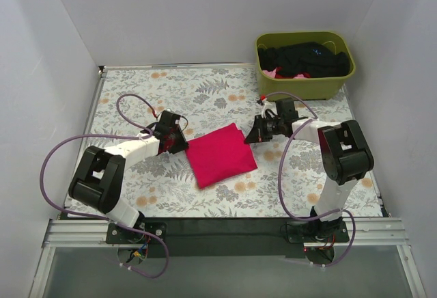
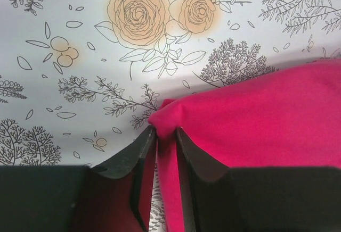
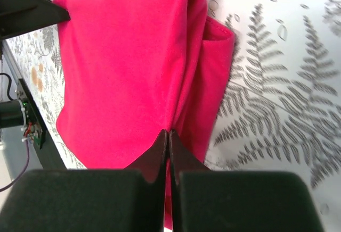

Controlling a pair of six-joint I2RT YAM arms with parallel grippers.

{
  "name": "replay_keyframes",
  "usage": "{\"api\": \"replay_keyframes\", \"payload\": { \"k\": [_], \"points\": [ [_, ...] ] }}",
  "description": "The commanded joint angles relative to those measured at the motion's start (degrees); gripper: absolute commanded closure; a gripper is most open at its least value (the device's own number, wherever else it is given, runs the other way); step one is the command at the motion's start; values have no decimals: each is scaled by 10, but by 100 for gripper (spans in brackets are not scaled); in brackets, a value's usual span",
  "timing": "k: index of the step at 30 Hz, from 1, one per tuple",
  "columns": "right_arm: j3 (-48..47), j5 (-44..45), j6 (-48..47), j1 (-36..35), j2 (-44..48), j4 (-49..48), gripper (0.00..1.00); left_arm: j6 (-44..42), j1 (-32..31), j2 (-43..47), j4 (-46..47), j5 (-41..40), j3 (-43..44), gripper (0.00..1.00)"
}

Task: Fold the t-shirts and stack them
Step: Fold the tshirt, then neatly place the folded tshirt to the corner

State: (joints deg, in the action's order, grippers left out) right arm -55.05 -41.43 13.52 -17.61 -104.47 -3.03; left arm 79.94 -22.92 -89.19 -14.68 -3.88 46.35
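Lying near the middle of the flower-printed table cover (image 1: 205,93), the red t-shirt (image 1: 220,156) is folded down to a small rectangle, set at a slant to the table's edges and flat apart from a soft bulge along one folded side. The left gripper (image 1: 181,139) sits low at the shirt's left corner. In its wrist view the two dark fingers (image 2: 139,155) are slightly apart with a strip of red cloth caught between them, the corner puckered up just above the tips. The right gripper (image 1: 255,132) is partway along the opposite, right-hand edge. From its wrist camera the jaws are pressed together with almost no gap, and a long crease in the shirt runs straight down into the tips, so it looks clenched on a thin fold of the fabric. In that same view the shirt shows two layers, the upper one overlapping a narrower one beside it. Off at the far right of the table stands an olive-green basket (image 1: 305,87), well apart from the red shirt, with the black t-shirts (image 1: 307,59) heaped inside and a bit of pink cloth (image 1: 273,72) showing at its left. Purple cables (image 1: 48,161) loop from both arms.
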Motion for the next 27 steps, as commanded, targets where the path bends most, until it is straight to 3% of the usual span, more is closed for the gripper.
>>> {"api": "replay_keyframes", "payload": {
  "k": [1, 3, 7, 8, 11, 17, 27],
  "points": [
    [14, 21, -8, 12, 30, 4, 98, -6, 6, 2, 5, -13, 11, 78],
    [8, 1, -18, 12, 30, 5, 89, -9, 6, 1, 5, -12, 11, 76],
    [-37, -20, -61, 10, 30, 16, 70, -19, 8, 11, 16, -11, 5, 42],
    [-59, -22, -73, 10, 25, 16, 64, -22, 8, 16, 20, -10, 2, 37],
    [-110, -24, -84, 10, -3, 17, 59, -36, 10, 28, 47, 15, -13, 32],
    [-190, -51, -96, 6, -78, 19, 53, -65, 17, 11, 98, 76, -33, 35],
    [-246, -80, -107, -5, -157, 18, 53, -86, 29, -47, 109, 124, -17, 55]
  ]
}}
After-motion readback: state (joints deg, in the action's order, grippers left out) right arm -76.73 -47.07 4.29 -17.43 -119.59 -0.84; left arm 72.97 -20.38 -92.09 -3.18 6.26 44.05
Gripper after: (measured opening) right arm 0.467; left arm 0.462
